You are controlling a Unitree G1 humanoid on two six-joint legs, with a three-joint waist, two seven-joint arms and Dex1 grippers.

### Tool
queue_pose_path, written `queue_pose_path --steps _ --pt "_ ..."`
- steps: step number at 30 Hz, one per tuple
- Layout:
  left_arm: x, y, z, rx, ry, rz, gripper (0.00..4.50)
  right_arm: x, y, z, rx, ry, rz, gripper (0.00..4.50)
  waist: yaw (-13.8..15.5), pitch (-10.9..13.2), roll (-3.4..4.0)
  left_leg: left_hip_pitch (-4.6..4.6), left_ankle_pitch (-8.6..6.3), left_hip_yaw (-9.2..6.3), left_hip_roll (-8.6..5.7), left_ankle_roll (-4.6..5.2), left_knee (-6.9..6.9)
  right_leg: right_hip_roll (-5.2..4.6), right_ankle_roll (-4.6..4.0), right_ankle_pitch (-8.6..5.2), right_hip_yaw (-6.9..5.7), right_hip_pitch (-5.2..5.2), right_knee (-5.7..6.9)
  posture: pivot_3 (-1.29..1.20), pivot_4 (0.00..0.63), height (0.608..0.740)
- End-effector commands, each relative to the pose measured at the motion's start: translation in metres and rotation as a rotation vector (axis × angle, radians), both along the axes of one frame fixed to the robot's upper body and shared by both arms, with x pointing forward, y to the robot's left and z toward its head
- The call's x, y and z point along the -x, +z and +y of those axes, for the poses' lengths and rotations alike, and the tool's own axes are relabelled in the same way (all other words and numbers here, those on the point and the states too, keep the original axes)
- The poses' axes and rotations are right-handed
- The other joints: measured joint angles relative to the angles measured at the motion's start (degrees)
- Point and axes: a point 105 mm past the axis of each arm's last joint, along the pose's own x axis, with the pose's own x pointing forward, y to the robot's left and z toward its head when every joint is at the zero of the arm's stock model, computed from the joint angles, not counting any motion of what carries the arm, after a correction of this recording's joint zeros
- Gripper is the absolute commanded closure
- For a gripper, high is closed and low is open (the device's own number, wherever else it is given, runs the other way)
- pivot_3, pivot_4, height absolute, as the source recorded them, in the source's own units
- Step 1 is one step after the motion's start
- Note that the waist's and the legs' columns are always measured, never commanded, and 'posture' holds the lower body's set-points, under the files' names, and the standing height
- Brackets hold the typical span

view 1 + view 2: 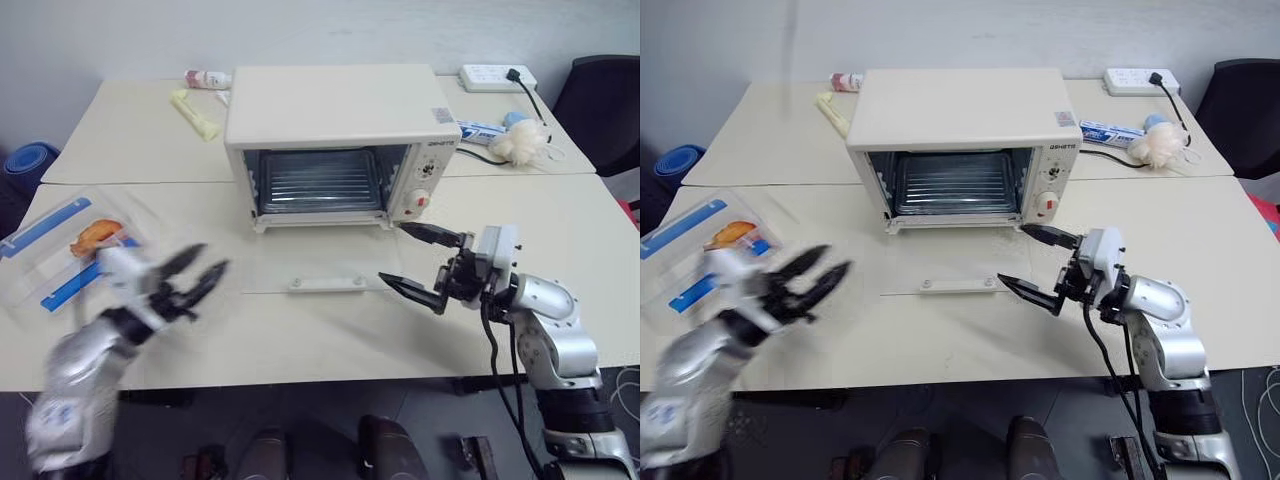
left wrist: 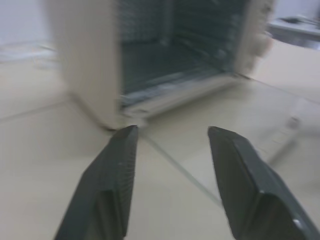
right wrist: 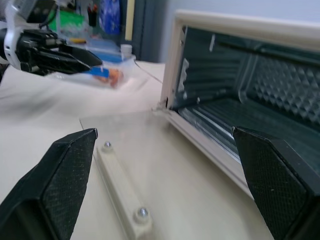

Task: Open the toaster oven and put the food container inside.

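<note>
The cream-white toaster oven [image 1: 330, 115] stands at the middle of the table with its glass door [image 1: 320, 270] folded flat down in front; the bar handle [image 1: 327, 284] lies at the door's near edge. Its wire rack [image 1: 320, 180] shows inside the empty cavity. The food container [image 1: 62, 245], clear with blue strips and orange food, lies on the table at the far left. My left gripper [image 1: 190, 276] hovers open, blurred, just right of the container, nothing between its fingers. My right gripper [image 1: 418, 260] stands wide open beside the door's right edge, below the knobs.
Behind the oven lie a yellow packet [image 1: 196, 113] and a small bottle [image 1: 207, 78]. At the back right sit a white power strip [image 1: 497, 77], a tube [image 1: 482, 130] and a fluffy white item [image 1: 520, 145]. A dark chair [image 1: 605, 110] stands at the far right.
</note>
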Motion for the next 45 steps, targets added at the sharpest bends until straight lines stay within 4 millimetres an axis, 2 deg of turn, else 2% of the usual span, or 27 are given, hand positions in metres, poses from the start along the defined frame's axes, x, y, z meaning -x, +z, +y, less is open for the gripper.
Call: queue_pose_path --steps 1,4,8,11,15,18,21,24,28,32,35,39,45 --pt "0.041 0.02 0.059 0.042 0.267 -0.072 1.0 0.004 0.005 0.012 -0.035 0.068 -0.04 0.0 0.11 0.0 -0.01 0.0 -0.01 0.0 0.0 0.01 0.0 0.0 0.0 0.0 0.0 0.0 -0.01 0.0 0.15 0.74" --pt "0.082 0.02 0.121 0.103 0.546 -0.072 0.05 0.006 0.008 0.018 -0.054 0.102 -0.067 0.0 0.52 -0.01 -0.06 -0.01 -0.04 -0.03 -0.02 0.07 0.05 -0.01 -0.02 -0.01 -0.01 0.04 -0.01 0.0 0.15 0.74" --pt "0.126 0.001 0.177 0.207 0.854 -0.003 0.02 0.01 0.01 0.03 -0.077 0.161 -0.101 0.0 0.48 -0.02 -0.06 0.03 -0.1 -0.03 -0.06 0.14 0.06 -0.03 -0.02 -0.01 -0.01 0.09 -0.02 0.0 0.15 0.74" --pt "0.137 -0.004 0.193 0.293 0.923 0.042 0.02 0.019 0.005 0.041 -0.058 0.228 -0.125 0.0 0.39 -0.05 -0.13 0.03 -0.14 -0.04 0.0 0.09 0.06 0.02 -0.05 -0.03 -0.01 0.06 0.01 0.0 0.15 0.74" --pt "0.116 0.003 0.194 0.362 0.898 0.126 0.02 0.026 -0.001 0.049 -0.056 0.261 -0.146 0.0 0.47 -0.26 -0.48 0.03 -0.15 -0.13 0.01 0.07 0.05 0.01 -0.09 -0.05 -0.03 0.06 0.07 0.0 0.15 0.74" --pt "0.087 0.031 0.191 0.444 0.824 0.108 0.02 0.024 -0.004 0.047 -0.057 0.244 -0.134 0.0 0.52 -0.3 -0.54 0.06 -0.14 -0.6 -0.01 0.05 0.06 -0.03 -0.1 -0.05 -0.01 0.06 0.15 0.0 0.15 0.74" --pt "0.068 0.04 0.202 0.458 0.857 0.224 0.02 0.023 -0.008 0.044 -0.041 0.233 -0.126 0.0 0.12 -0.31 -0.55 0.1 -0.15 -0.7 -0.03 0.0 0.05 -0.05 -0.16 -0.08 -0.01 0.03 0.29 0.0 0.15 0.74" --pt "0.056 0.03 0.22 0.471 0.953 0.409 0.02 0.022 -0.01 0.043 -0.031 0.223 -0.121 0.0 -0.66 -0.27 -0.48 0.17 -0.21 -0.58 -0.03 -0.07 -0.06 0.01 -0.23 -0.13 -0.01 -0.05 0.36 0.0 0.15 0.74" --pt "0.046 0.023 0.235 0.465 1.011 0.494 0.02 0.02 -0.01 0.043 -0.032 0.213 -0.11 0.0 -1.68 -0.26 -0.46 0.2 -0.24 -0.23 0.03 -0.12 -0.22 0.05 -0.28 -0.15 -0.1 -0.29 0.48 0.0 0.15 0.74" --pt "0.019 0.009 0.237 0.483 0.975 0.561 0.02 0.018 -0.008 0.043 -0.039 0.175 -0.115 0.0 -1.37 -0.28 -0.52 0.21 -0.25 0.33 0.12 -0.18 -0.18 0.11 -0.3 -0.16 -0.14 -0.37 0.54 0.0 0.15 0.74" --pt "0.011 0.0 0.24 0.482 0.978 0.6 0.63 0.018 -0.006 0.043 -0.038 0.158 -0.118 0.0 -1.23 -0.3 -0.55 0.2 -0.25 0.44 0.12 -0.18 -0.14 0.1 -0.3 -0.16 -0.11 -0.43 0.58 0.0 0.15 0.74" --pt "0.011 -0.008 0.246 0.479 0.996 0.624 1.88 0.017 -0.004 0.04 -0.037 0.135 -0.118 0.0 -1.34 -0.34 -0.62 0.16 -0.3 0.83 0.19 -0.24 -0.14 0.07 -0.3 -0.16 -0.12 -0.84 0.82 0.0 0.15 0.74" --pt "0.009 -0.007 0.246 0.485 0.994 0.608 3.72 0.016 -0.004 0.038 -0.027 0.121 -0.114 0.0 -1.35 -0.34 -0.63 0.17 -0.31 1.03 0.28 -0.26 -0.11 0.09 -0.3 -0.16 -0.14 -0.98 0.91 0.0 0.15 0.74"
